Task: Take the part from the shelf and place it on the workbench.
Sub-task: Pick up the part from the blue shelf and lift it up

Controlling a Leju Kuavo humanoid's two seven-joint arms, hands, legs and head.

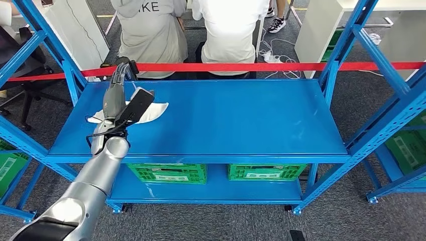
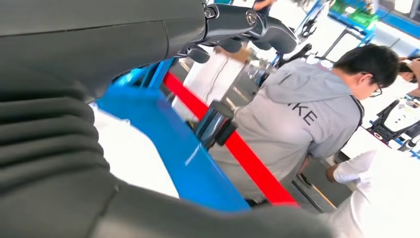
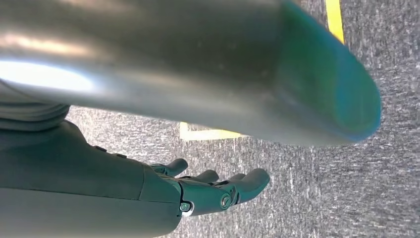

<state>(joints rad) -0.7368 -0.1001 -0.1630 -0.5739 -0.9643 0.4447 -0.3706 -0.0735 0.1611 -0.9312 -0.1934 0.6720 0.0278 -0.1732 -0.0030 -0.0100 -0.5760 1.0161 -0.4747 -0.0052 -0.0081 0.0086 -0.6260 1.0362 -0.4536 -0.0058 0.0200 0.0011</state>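
Part (image 1: 150, 111) — white, flat, on blue shelf (image 1: 241, 120) at 9 o'clock. Left hand (image 1: 118, 90) over it, grip unclear — cannot tell. Right hand (image 3: 218, 188) hangs spread, holds nothing. Carry to bench not yet done.

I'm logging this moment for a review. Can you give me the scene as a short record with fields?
surface: blue shelf
part: white part, lying flat on the shelf's left side
left hand: above the part; contact unclear
right hand: hanging over grey carpet, holds nothing
below: two green crates
behind: red barrier tape, two seated people
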